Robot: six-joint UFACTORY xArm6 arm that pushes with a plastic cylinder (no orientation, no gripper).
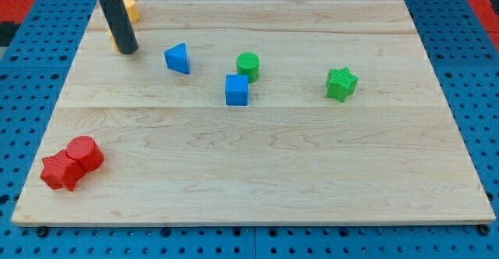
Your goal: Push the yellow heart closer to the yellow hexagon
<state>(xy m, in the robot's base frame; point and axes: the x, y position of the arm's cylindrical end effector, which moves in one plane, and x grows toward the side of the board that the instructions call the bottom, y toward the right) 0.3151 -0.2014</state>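
A: Red blocks [72,162] sit nearest; where's yellow?
B: Top-left, two yellow bits [129,9] mostly hidden behind my tip [129,50]. No hand, only a rod
A: Risk?
B: Off-centre push could slide the heart off the board [312,173]

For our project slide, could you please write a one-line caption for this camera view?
My tip sits at the board's top-left corner, beside partly hidden yellow blocks.

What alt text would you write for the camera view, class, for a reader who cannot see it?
My tip rests at the wooden board's top left, hiding most of two yellow blocks. A blue triangle, blue cube, green cylinder and green star lie mid-board; two touching red blocks sit bottom left.
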